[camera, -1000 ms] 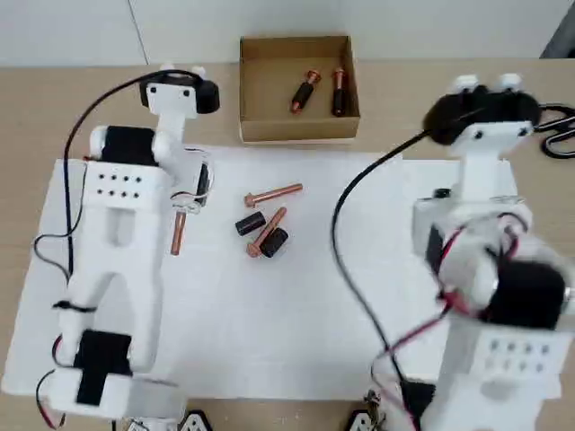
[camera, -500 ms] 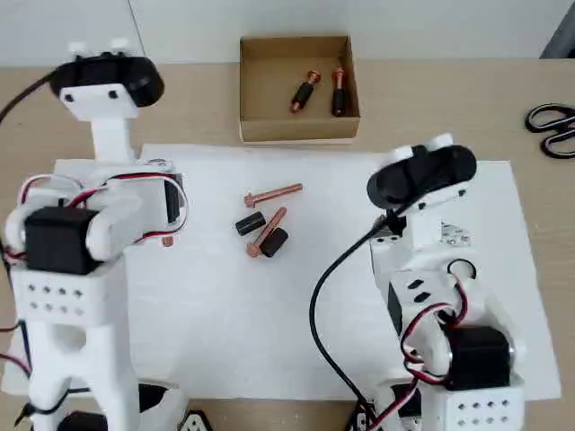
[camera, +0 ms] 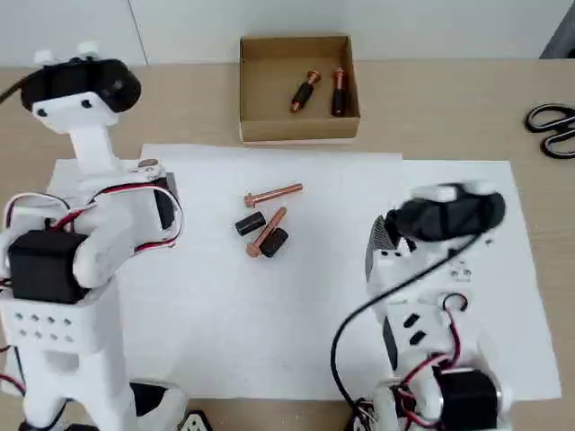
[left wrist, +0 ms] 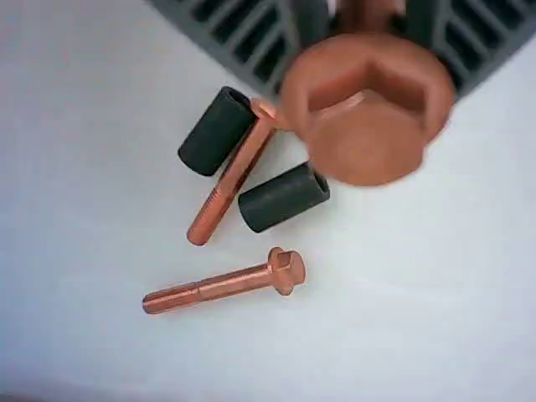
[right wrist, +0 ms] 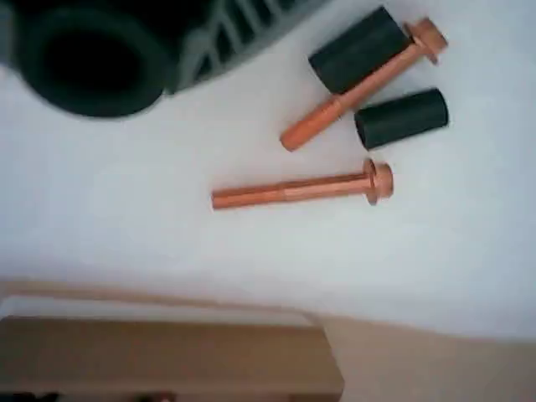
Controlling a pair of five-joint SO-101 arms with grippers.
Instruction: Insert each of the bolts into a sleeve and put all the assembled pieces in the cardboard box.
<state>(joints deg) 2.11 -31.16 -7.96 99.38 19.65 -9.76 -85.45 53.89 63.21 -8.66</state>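
At the left side of the table [camera: 449,108], the left gripper [left wrist: 368,21] is clamped on a copper bolt [left wrist: 368,117]. In the left wrist view its hexagonal head sits between the two dark jaws and faces the camera.

In the high view, the loose parts lie on the white sheet [camera: 269,332], at about 3 o'clock from this gripper and well apart from it. The first loose bolt [camera: 272,193] lies alone, nearly across the sheet. At about 6 o'clock from it, the second loose bolt [camera: 266,232] lies slanted between two black sleeves. One sleeve [camera: 250,223] is just beside it at 9 o'clock, and the other sleeve [camera: 275,241] is just beside it at 4 o'clock.

At 12 o'clock from this group stands the cardboard box [camera: 296,133], off the sheet. Inside it lie two assembled pieces, one slanted [camera: 305,91] and one nearly straight [camera: 339,92].

Further right, the right gripper [right wrist: 167,42] is closed on a black sleeve [right wrist: 92,59], whose hollow end shows in the right wrist view. The loose parts lie at about 10 o'clock from this gripper, well apart from it.

At the far right edge of the table rest scissors [camera: 552,128].
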